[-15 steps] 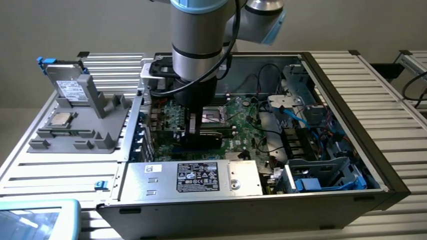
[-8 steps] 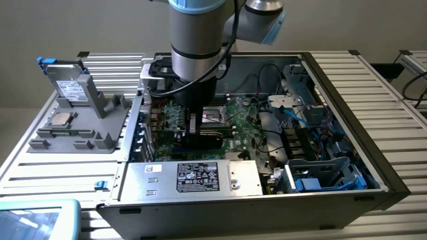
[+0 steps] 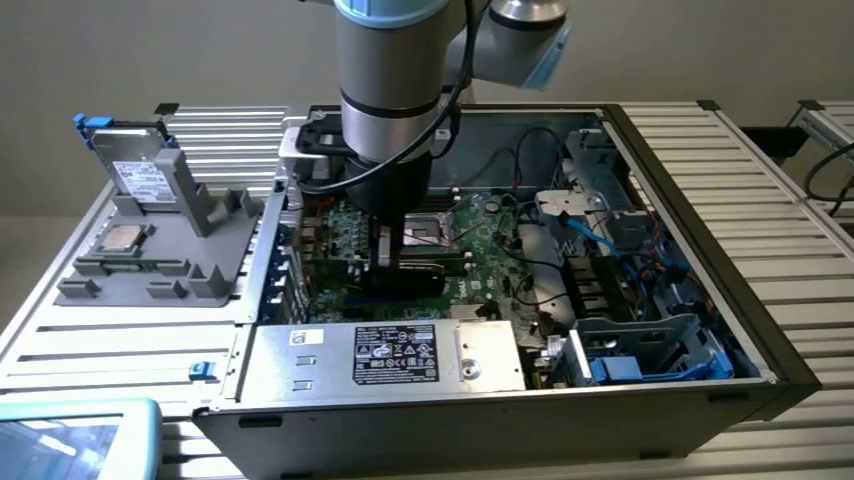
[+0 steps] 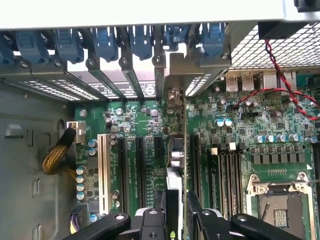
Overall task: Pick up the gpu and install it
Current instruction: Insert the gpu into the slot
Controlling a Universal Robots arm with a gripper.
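Note:
The gpu [image 4: 176, 155] stands on edge between my fingers [image 4: 195, 212], over the green motherboard [image 4: 150, 125]. Its silver end bracket [image 4: 175, 95] reaches the row of rear slot openings in the case. My gripper [image 4: 179, 202] is shut on the card's near end. The card lines up with a black expansion slot, among other black slots [image 4: 140, 170]. Whether its edge is down in the slot is hidden. In the exterior view my gripper [image 3: 400, 262] is low inside the open computer case [image 3: 694, 200], with the black gpu [image 3: 424, 270] under it.
Blue slot latches [image 4: 105, 42] line the case's rear wall. A CPU socket [image 4: 280, 205] and red cables [image 4: 280, 75] lie beside the slots. A power supply [image 3: 400, 355] and blue drive cage [image 3: 654, 350] fill the case front. A grey fixture [image 3: 200, 215] holding a drive [image 3: 140, 175] stands on the exterior view's left.

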